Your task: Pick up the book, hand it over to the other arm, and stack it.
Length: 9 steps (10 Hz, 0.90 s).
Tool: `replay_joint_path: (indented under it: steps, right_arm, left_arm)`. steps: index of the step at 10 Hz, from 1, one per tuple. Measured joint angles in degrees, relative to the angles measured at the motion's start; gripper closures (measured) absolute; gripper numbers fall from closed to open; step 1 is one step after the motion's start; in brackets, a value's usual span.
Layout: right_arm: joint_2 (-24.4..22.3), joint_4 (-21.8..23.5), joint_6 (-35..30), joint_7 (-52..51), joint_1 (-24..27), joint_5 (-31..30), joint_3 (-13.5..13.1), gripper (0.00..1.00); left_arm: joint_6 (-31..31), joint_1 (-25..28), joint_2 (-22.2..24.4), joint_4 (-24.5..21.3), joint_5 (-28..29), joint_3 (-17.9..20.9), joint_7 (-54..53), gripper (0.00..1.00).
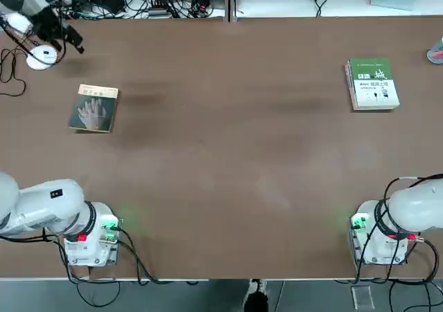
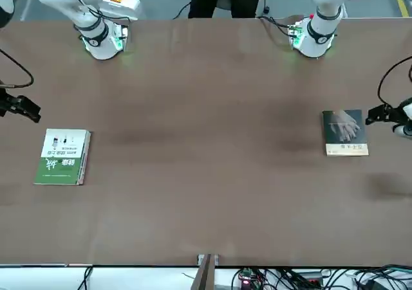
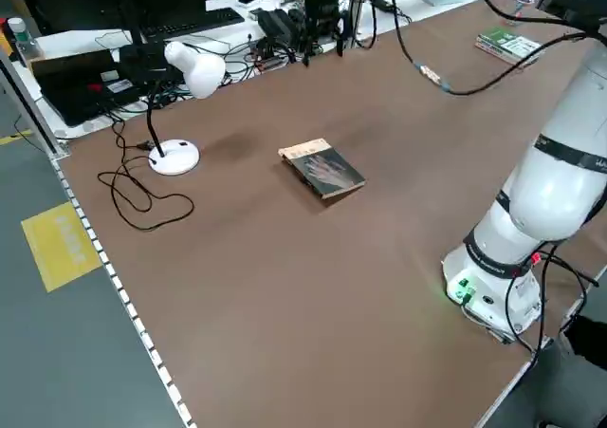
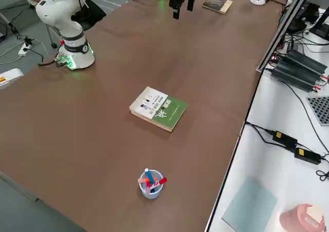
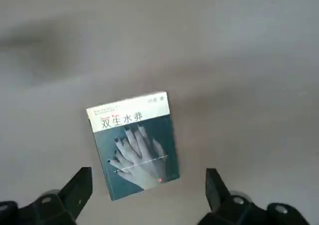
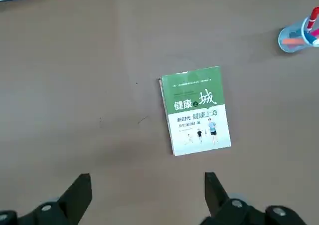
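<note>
The dark hand-cover book (image 5: 137,147) lies flat on the brown table (image 1: 228,160). Near it is the raised left gripper (image 5: 149,171), fingers wide and holding nothing; its exact height cannot be told. The white lamp base (image 1: 41,57) stands beyond, to its left. Well to its right are the green-and-white book (image 6: 197,112), the raised right gripper (image 6: 148,175), also wide and unladen, and, farthest, the marker cup (image 1: 436,52), cut by the top view's edge.
</note>
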<state>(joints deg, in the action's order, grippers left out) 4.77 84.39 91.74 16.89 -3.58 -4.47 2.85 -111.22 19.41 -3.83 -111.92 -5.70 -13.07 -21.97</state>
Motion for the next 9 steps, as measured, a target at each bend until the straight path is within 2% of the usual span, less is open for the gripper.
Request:
replay_joint_path:
  steps: [5, 9]
  right_arm:
    - [-0.01, -0.17, 0.06, 0.0, 0.0, -0.13, -0.06, 0.0]
    - [-0.01, -0.2, 0.44, 0.16, 0.0, -0.13, -0.05, 0.0]
  left_arm:
    - [-6.66, 3.87, -0.13, -8.58, -0.22, 0.07, -3.46, 0.0]
    - [-9.21, 5.64, -1.8, -11.45, -0.23, 0.09, -6.6, 0.0]
